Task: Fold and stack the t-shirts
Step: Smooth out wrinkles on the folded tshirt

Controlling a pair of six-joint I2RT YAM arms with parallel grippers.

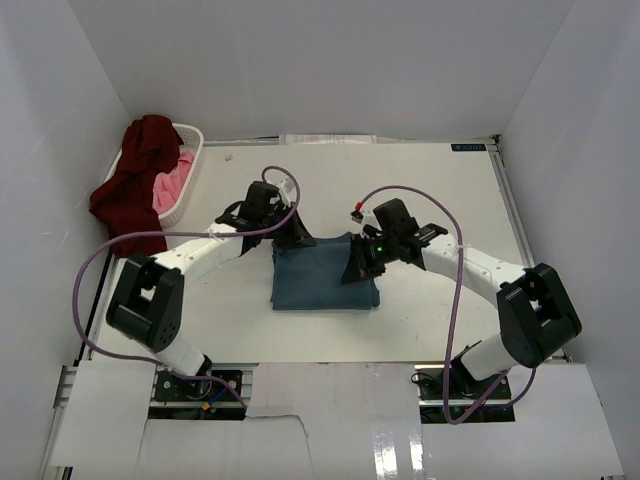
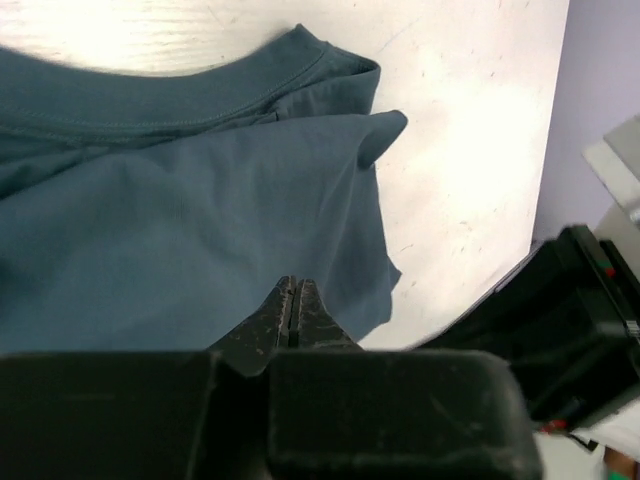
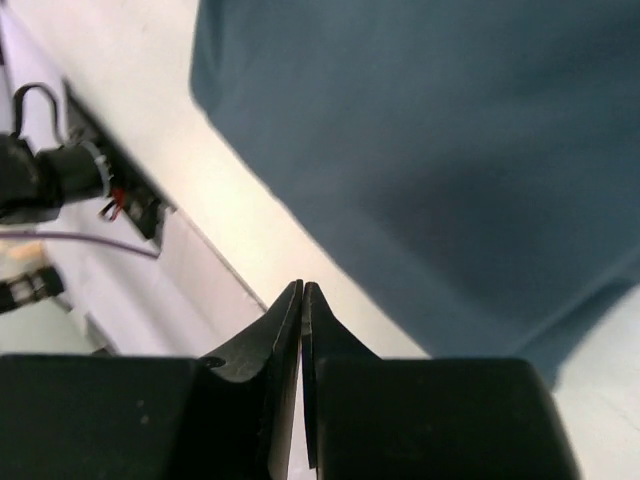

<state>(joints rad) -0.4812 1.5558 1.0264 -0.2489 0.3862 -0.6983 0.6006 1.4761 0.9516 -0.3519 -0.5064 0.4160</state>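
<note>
We are looking down on a dusty teal-blue t-shirt (image 1: 322, 280) that is lying folded into a rough rectangle in the middle of the white table (image 1: 450, 190), between our two arms. Our left gripper (image 1: 292, 233) is hovering at the shirt's far left corner. In the left wrist view its jaws are pressing together above the teal cloth, near the ribbed collar (image 2: 250, 75), and we are seeing nothing caught between them. Our right gripper (image 1: 361, 264) is sitting at the shirt's right edge. In the right wrist view its jaws are likewise pressing together, over bare table just beside the cloth's edge and not touching it, so they are gripping nothing. At the far left corner of the table, well apart from the arms, a white plastic laundry basket (image 1: 192, 165) is standing with a dark maroon t-shirt (image 1: 135, 190) draping over its rim and a pink t-shirt (image 1: 178, 183) lying inside it.
</note>
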